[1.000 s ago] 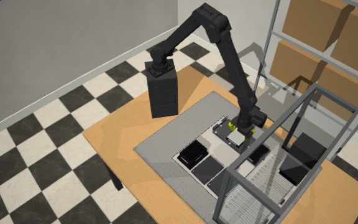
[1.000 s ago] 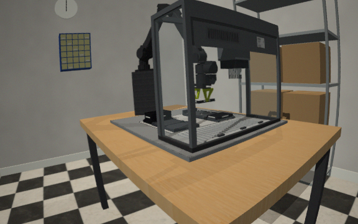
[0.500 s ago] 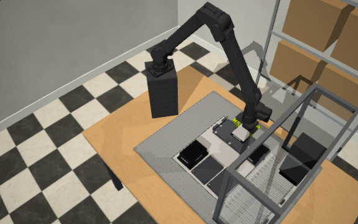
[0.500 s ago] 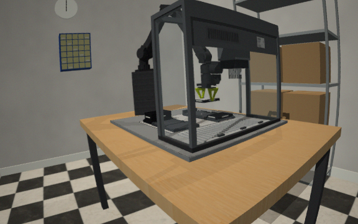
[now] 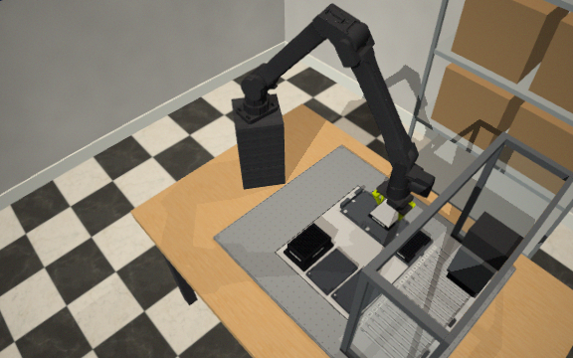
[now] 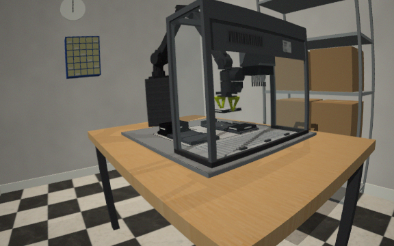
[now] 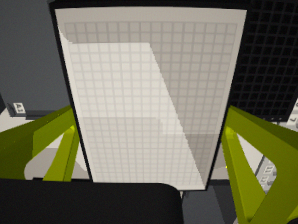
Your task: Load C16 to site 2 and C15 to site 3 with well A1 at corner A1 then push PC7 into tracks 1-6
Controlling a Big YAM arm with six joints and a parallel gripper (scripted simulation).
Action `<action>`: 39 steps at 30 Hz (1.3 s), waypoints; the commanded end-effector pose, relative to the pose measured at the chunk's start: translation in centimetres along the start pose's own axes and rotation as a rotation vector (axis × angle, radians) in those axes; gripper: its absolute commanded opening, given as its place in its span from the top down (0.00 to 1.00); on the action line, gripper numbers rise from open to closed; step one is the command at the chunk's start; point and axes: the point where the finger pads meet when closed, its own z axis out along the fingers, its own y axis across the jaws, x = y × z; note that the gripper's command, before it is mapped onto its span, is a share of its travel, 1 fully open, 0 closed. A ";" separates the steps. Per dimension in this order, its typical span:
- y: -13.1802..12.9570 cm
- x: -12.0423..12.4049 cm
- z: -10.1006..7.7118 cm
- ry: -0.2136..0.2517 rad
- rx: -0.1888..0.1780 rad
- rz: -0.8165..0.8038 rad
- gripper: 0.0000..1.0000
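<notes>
My gripper (image 5: 390, 209) is shut on the white 384-well plate C16 (image 5: 385, 217) and holds it level in the air above the dark plate carrier PC7 (image 5: 366, 211). In the wrist view the plate (image 7: 149, 92) fills the space between the green fingers. In the exterior view the plate (image 6: 228, 110) hangs well above the carrier (image 6: 229, 127). The black 96-well plate C15 (image 5: 413, 246) sits on the carrier's end nearest the rails; it also shows in the wrist view (image 7: 268, 50). The black deep-well block C51 (image 5: 308, 246) stands on nest S1.
Nests S2 (image 5: 331, 270) and S3 (image 5: 351, 294) are empty dark pads. The ribbed rails (image 5: 418, 290) lie under the instrument's grey frame (image 5: 466, 224), whose posts stand close to my arm. A black box (image 5: 485, 249) sits at the rails' far side.
</notes>
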 end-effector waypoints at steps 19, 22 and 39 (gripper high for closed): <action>-1.3 -0.4 2.6 -0.007 0.029 0.010 1.00; -2.0 -0.4 3.2 -0.009 0.040 0.010 1.00; -1.5 0.0 6.1 -0.007 0.031 0.004 1.00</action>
